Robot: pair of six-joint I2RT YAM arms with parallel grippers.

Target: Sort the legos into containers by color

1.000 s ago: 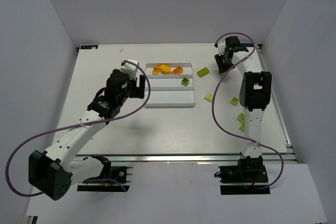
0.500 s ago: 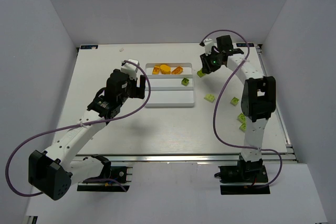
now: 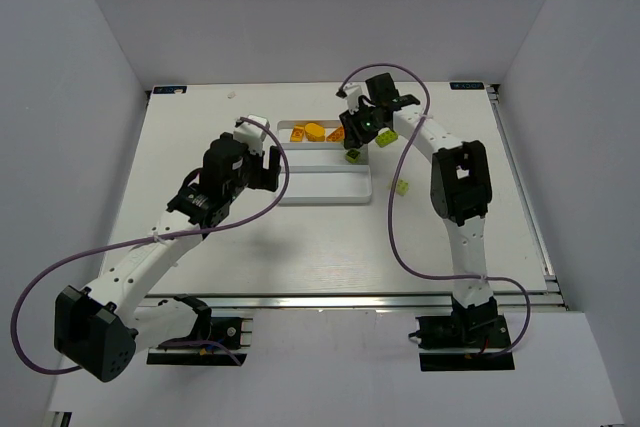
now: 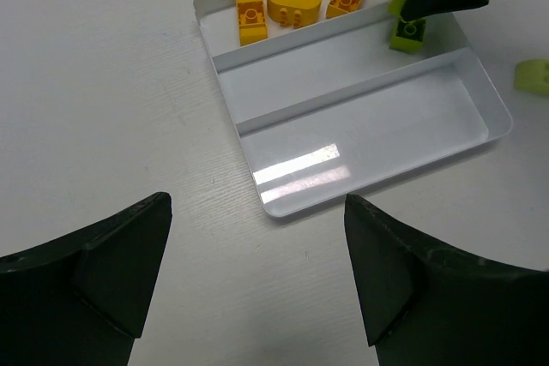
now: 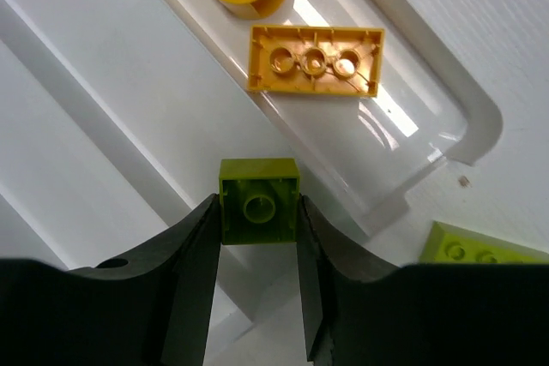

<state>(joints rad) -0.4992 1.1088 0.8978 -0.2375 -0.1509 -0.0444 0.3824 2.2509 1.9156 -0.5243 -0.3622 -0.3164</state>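
Note:
The white tray (image 3: 322,190) has three long compartments. Three orange legos (image 3: 316,131) lie in the far one; they also show in the left wrist view (image 4: 294,2). One lime lego (image 3: 353,155) lies at the right end of the middle one. My right gripper (image 3: 362,131) is shut on a small square lime lego (image 5: 259,201), held above the tray's right end, over the wall between the far and middle compartments. My left gripper (image 3: 262,163) is open and empty over the table beside the tray's left side.
A lime lego (image 3: 401,187) lies on the table right of the tray, and another (image 5: 480,250) shows just outside the tray's corner. The right arm (image 3: 458,182) hides the table further right. The near compartment (image 4: 377,139) holds nothing.
My right gripper has swung left from the table's far right to above the tray's right end. The lime lego that lay right of the tray is gone from there. The left arm has not moved.

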